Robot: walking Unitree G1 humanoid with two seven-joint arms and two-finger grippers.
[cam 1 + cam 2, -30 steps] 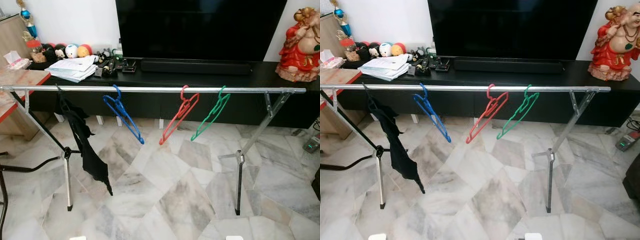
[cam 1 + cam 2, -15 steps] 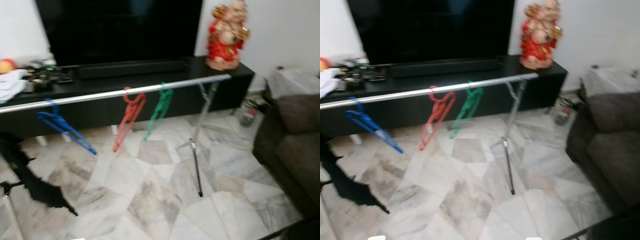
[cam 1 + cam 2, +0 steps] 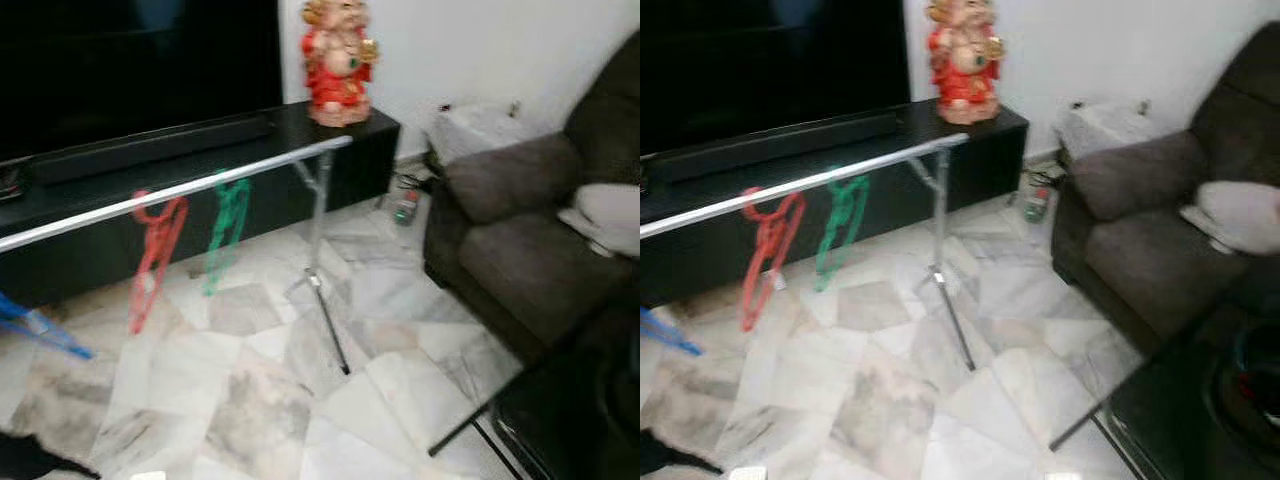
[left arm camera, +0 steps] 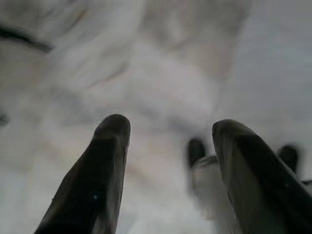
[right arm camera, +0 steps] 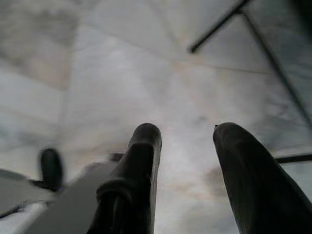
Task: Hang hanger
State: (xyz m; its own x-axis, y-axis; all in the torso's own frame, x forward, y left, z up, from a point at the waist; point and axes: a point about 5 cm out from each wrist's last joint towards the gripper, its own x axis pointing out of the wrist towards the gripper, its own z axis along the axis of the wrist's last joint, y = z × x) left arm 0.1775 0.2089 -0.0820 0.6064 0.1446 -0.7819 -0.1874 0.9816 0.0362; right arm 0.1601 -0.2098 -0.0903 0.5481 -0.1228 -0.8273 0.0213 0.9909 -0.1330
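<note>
Left eye view, blurred rail [image 3: 170, 190], red hanger [image 3: 152, 262], green hanger [image 3: 226, 222]

Long black fingers [image 5: 136, 185], rounded tips.

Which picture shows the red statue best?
The left eye view: the red statue stands on the black TV cabinet, a little less cut at the top. The right eye view shows the same statue with its head clipped by the frame. Both wrist views look down at the marble floor.
</note>
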